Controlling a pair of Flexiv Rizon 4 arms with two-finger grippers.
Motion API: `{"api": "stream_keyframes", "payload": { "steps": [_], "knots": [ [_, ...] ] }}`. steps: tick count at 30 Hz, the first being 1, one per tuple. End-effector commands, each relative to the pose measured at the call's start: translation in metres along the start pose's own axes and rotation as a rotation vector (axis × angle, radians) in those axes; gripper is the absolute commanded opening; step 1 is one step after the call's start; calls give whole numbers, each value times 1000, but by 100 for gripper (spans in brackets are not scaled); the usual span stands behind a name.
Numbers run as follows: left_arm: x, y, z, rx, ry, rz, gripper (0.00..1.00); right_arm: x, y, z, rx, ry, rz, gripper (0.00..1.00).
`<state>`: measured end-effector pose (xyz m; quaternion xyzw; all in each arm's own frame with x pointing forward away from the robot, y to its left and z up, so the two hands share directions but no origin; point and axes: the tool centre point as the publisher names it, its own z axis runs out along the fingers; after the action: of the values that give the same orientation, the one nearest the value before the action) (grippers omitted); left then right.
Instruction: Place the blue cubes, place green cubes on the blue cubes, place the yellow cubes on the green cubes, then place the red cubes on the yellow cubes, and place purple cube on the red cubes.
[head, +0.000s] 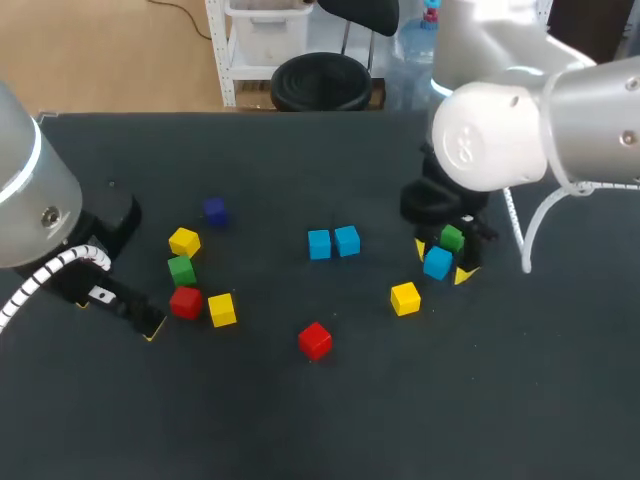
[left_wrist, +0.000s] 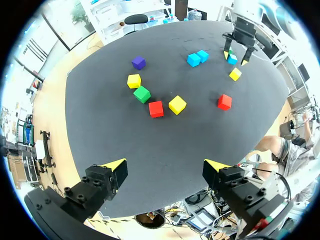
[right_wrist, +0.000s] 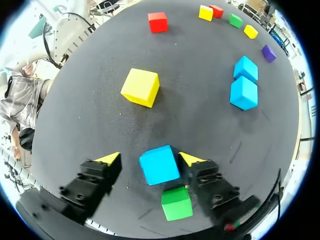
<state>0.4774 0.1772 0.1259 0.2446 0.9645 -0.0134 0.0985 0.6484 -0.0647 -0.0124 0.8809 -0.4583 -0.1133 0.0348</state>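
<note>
head / right gripper (head: 445, 258): mid-right of table (head: 300, 430), fingers pointing down astride blue cube (head: 437, 263).
head / green cube (head: 451, 238): just behind blue cube, under my R wrist; contact btw the 2 can't tell.
head / left gripper (head: 115, 315): well above table's left side, near the left cluster, holding nothing.
head / left cluster: purple cube (head: 214, 210), yellow cube (head: 184, 242), 2nd green cube (head: 181, 270), red cube (head: 186, 302), 2nd yellow cube (head: 222, 309) just beside red cube.
head / centre: blue pair (head: 333, 242) side by side, touching.
head / loose: lone yellow cube (head: 405, 298) near blue cube; lone red cube (head: 315, 340) alone, nearer me than blue pair.
L wrist / left gripper (left_wrist: 165, 167): fingers wide apart, only bare table btw them; all cubes well ahead.
L wrist / far side: right gripper (left_wrist: 237, 54) over blue cube (left_wrist: 232, 59).
R wrist / right gripper (right_wrist: 150, 160): fingers apart, not clamped; blue cube (right_wrist: 159, 165) btw them, tight by 1 finger, clear gap to the other.
R wrist / green cube (right_wrist: 176, 202): further in toward my wrist, beside that same finger.
R wrist / ahead: lone yellow cube (right_wrist: 140, 87) closest; blue pair (right_wrist: 244, 81) off to 1 side.
</note>
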Motion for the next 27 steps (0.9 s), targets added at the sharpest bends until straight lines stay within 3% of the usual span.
{"api": "stream_keyframes", "payload": {
  "steps": [1, 2, 8, 15, 21, 27],
  "knots": [
    [0, 1, 1, 3, 0, 2, 100, 0, 0, 2, -1, 4, 5, 4],
    [0, 1, 1, 3, 0, 2, 100, -1, -1, 3, -3, 6, 8, 0],
    [0, 1, 1, 3, 0, 2, 100, -2, -2, 2, 1, 17, 21, 0],
    [0, 1, 1, 3, 0, 2, 100, -20, -12, -8, 4, 41, 180, 0],
    [0, 1, 1, 3, 0, 2, 100, -44, -35, -20, 42, 103, 297, 0],
    [0, 1, 1, 3, 0, 2, 100, -51, -57, -26, 98, 93, 347, 0]
  ]
}}
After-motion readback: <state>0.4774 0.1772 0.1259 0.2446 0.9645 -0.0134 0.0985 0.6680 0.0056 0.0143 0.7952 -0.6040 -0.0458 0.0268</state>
